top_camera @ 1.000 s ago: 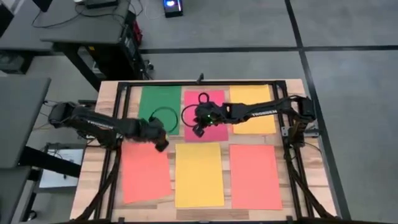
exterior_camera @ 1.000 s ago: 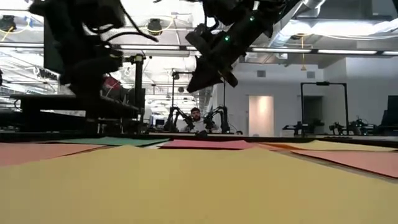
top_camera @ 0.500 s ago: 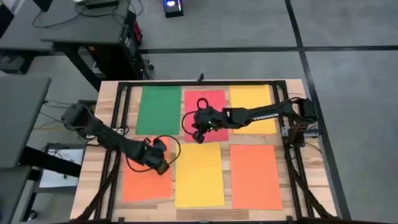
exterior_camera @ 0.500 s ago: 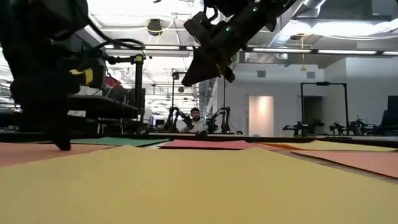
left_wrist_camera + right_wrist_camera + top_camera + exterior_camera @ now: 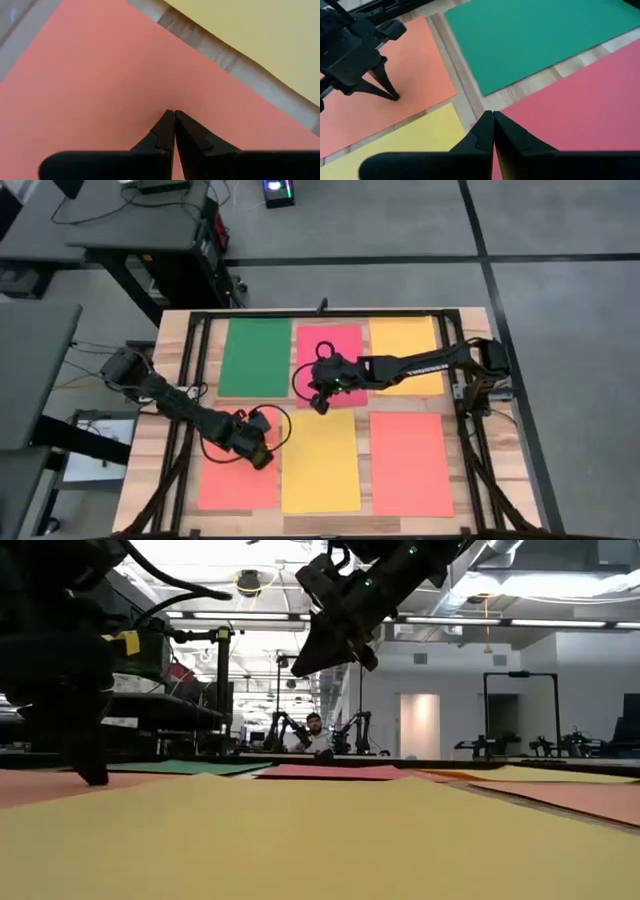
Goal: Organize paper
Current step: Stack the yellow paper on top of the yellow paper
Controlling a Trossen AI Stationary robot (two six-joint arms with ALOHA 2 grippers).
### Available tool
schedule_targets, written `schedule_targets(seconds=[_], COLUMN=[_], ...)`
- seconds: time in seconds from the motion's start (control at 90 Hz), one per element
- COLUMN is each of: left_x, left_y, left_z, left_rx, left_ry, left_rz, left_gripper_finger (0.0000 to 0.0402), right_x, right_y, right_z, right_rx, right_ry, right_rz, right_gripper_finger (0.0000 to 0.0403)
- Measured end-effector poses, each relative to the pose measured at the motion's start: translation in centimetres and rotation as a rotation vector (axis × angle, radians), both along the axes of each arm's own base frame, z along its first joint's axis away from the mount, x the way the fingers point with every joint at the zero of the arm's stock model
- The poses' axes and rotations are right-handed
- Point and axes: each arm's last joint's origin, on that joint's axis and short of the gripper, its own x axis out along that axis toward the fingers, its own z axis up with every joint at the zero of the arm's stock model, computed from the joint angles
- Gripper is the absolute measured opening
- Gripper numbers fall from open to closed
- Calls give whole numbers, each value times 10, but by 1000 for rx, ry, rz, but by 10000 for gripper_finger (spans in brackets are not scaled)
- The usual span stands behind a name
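Observation:
Six sheets of paper lie flat on the wooden table in two rows. Far row: green, pink-red, yellow-orange. Near row: salmon, yellow, salmon. My left gripper is shut, its tips down on the near-left salmon sheet. My right gripper is shut and empty. It hangs well above the table, over the gap between the pink-red and yellow sheets. My left gripper presses its shut fingertips down on the top face of the near-left salmon sheet, close to the long edge that faces the yellow sheet. The fingers come from above, slanting. The sheet lies flat on the table.
A black metal frame runs around the table's edges and carries both arm bases. Bare wood shows in the narrow gaps between sheets. Beyond the table, desks and other robot arms stand in the room, and a person sits far behind.
My left gripper has gone toward the near edge and down onto the near-left salmon sheet. That sheet, skewed before, has turned and now lies square beside the yellow sheet. My right gripper has shifted slightly toward the near edge, still raised.

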Motion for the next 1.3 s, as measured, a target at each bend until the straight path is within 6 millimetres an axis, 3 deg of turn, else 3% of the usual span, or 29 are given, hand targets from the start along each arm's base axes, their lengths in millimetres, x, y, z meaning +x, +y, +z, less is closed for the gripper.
schedule_targets(seconds=[0.222,0.522,0.822,1.022,1.3], left_x=[-1,-11,-10,-1,28], left_y=[0,7,8,9,26], left_z=[3,23,28,33,46], left_rx=[-4,8,32,113,199], left_ry=[-9,-54,-102,-223,-402], left_rz=[-2,21,22,16,-63], left_gripper_finger=[0,0,0,0,0], right_x=[0,-1,-13,-44,-136], right_y=[0,-1,1,15,27], right_z=[0,2,27,27,-24], right_rx=[8,-12,-49,-141,-91], right_ry=[-2,-2,-31,141,208], right_rz=[-7,7,34,-96,-223], right_gripper_finger=[0,0,0,0,0])
